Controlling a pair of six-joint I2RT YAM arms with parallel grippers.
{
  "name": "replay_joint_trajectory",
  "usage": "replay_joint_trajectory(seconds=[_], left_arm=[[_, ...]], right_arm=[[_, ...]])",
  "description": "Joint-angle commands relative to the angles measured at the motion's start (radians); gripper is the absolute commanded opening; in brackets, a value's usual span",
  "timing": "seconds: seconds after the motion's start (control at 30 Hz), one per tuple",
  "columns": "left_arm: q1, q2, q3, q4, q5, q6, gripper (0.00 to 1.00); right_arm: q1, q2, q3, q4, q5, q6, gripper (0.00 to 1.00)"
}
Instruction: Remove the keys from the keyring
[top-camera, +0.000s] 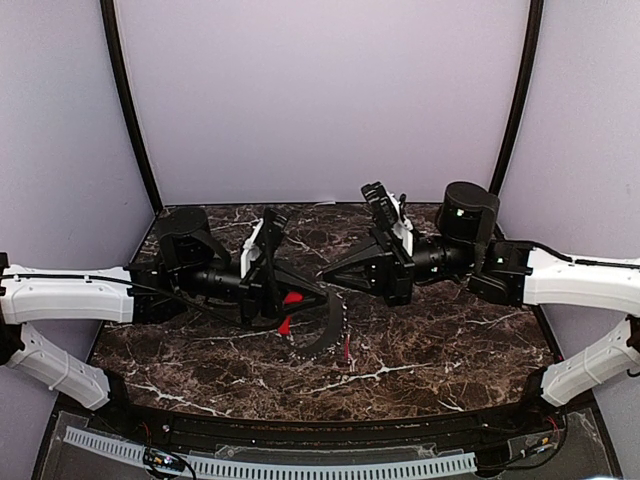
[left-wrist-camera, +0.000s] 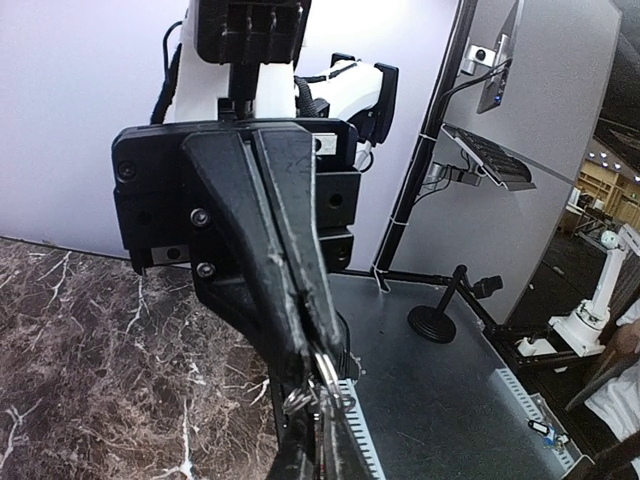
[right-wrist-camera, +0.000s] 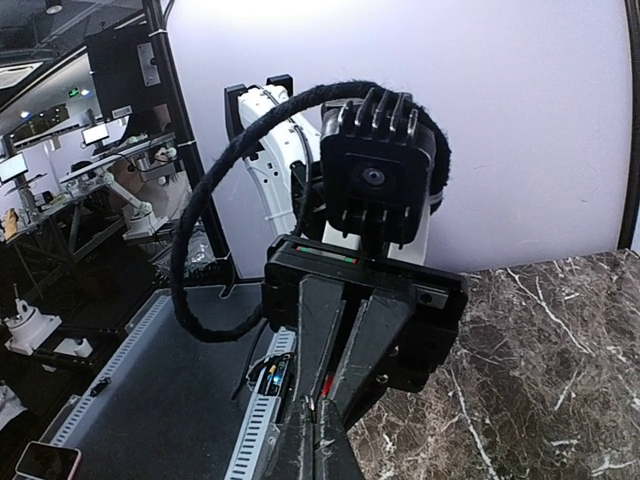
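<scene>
Keyring (left-wrist-camera: 322, 385), a thin loop of silvery-grey wire, sits pinched at the point where two robot grippers meet tip to tip over the middle of a dark brown marble-patterned table (top-camera: 450, 340) veined in white. The white-and-black left arm (top-camera: 70, 295) and right arm (top-camera: 580, 280) reach in from opposite sides, their black wrists nearly level with each other. The right gripper (left-wrist-camera: 315, 350), seen head-on from the left wrist, has its long black fingers pressed together and clamped on the wire loops at their very tip. The left gripper (right-wrist-camera: 322, 396), seen from the right wrist, has its fingers drawn together too, with a small red sliver (right-wrist-camera: 327, 384) showing between them. Whether that sliver is the key's head or the ring's red sleeve cannot be told. From above, a red patch (top-camera: 292, 297) shows inside the left gripper's finger frame.
</scene>
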Motion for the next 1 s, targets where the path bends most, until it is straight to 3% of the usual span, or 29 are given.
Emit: replay_joint_trajectory(seconds=[0.0,0.1,0.2,0.37,0.63,0.83,0.97], left_arm=[[-0.006,-0.062,-0.048,0.085,-0.079,-0.049,0.0],[-0.006,-0.064,-0.047,0.085,-0.115,-0.075,0.0],[-0.006,-0.064,-0.021,0.04,-0.141,-0.089,0.0],[-0.006,-0.076,0.006,-0.016,-0.146,-0.102,0.0],[-0.006,-0.1,0.101,-0.222,-0.169,-0.093,0.0],[-0.003,-0.12,0.18,-0.373,-0.193,-0.112,0.0],[0.002,-0.126,0.243,-0.477,-0.17,-0.116,0.0]], right_arm=[[0.0,-0.044,-0.033,0.059,0.088,-0.007,0.05],[-0.002,-0.067,-0.062,0.082,0.136,-0.006,0.26],[-0.006,-0.096,-0.097,0.107,0.16,0.002,0.55],[-0.017,-0.153,-0.18,0.18,0.185,0.041,0.76],[-0.018,-0.227,-0.316,0.336,0.171,0.157,0.79],[0.035,-0.26,-0.393,0.334,0.248,0.097,0.72],[0.066,-0.235,-0.447,0.438,0.234,0.102,0.68]])
